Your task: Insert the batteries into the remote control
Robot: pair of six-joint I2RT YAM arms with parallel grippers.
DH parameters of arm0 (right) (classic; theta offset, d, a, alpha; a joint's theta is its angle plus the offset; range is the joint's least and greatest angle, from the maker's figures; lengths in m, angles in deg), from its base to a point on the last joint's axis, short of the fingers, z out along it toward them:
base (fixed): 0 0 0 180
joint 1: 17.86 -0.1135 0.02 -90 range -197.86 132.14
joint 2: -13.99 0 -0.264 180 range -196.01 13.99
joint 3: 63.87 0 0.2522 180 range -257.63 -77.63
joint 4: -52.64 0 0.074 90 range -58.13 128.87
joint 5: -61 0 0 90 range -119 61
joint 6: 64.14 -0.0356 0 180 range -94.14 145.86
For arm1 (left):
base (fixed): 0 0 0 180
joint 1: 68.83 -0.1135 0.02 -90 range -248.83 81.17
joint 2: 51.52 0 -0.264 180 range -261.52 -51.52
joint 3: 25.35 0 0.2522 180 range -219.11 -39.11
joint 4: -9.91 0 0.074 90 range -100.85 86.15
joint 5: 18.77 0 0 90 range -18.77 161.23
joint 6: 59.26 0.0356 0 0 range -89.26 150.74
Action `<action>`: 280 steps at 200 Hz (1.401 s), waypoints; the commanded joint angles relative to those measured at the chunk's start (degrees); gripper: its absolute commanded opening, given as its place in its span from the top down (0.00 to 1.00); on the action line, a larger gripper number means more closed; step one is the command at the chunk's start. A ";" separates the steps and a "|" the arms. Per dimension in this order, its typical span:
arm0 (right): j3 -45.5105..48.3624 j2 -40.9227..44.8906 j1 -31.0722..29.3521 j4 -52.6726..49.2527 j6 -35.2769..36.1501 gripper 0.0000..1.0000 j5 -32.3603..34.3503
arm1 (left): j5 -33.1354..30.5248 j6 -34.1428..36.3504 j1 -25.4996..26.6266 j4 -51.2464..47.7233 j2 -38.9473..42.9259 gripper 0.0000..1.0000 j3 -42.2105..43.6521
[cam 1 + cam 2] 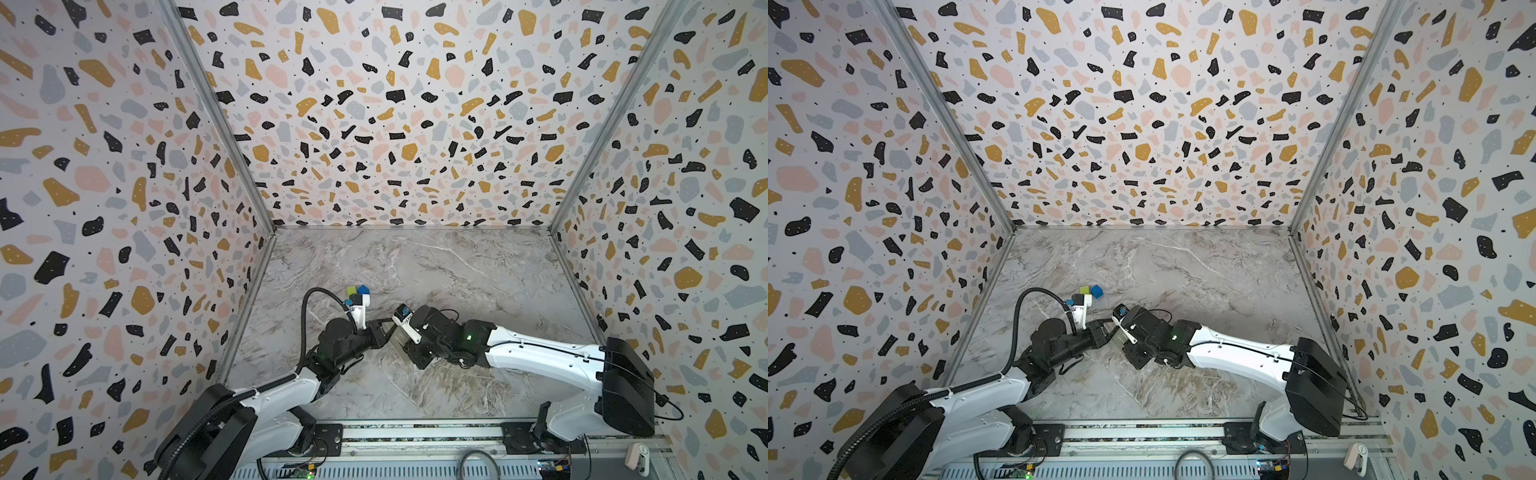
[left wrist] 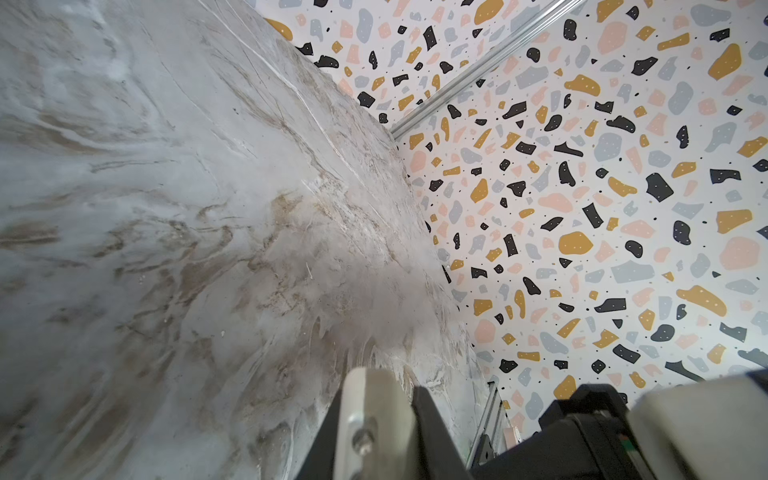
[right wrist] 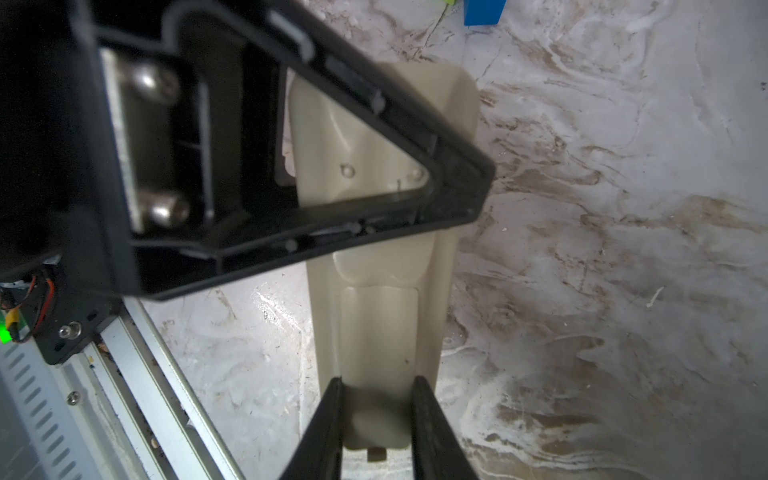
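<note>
We see our right tool [image 3: 378,384] clamped across one end of the remote [image 3: 382,316], plain back showing, over the counter [image 3: 602,270] near its front. Our left tool [image 1: 382,331] is closed on the remote's other end.

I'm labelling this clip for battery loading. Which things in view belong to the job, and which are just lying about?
Job: slim cream plastic remote control, plain back showing, gripped at one end by the right gripper; no batteries visible.
Lying about: small green cube; small blue cube.
</note>
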 commanded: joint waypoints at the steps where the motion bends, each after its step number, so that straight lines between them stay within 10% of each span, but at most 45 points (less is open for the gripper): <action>1: -1.61 -1.03 0.25 1.05 -0.27 1.00 0.31 | 3.78 -1.80 0.46 8.38 0.13 1.00 0.03; 280: -1.76 4.60 -2.36 -0.94 0.96 0.62 3.72 | 4.14 -0.93 0.47 4.99 2.85 1.00 0.25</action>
